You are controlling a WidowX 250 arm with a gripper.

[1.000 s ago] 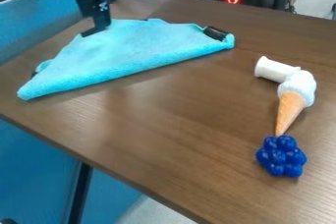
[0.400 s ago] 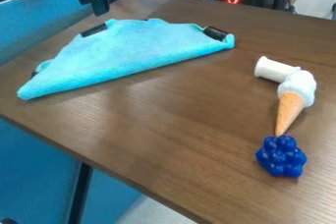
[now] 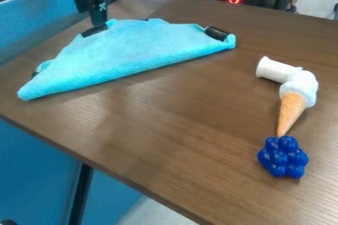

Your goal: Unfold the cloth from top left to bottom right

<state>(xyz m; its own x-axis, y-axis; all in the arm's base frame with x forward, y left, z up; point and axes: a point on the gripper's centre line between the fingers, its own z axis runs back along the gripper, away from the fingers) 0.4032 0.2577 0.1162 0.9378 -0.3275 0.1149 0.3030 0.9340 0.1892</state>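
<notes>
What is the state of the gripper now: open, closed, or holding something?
Gripper: at the blue cloth; open, closed or holding, it cannot be told.

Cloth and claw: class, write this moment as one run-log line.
cloth: folded, on table | claw: at cloth's upper-left edge, by black piece | grasp: unclear | unfolding: not done
</notes>
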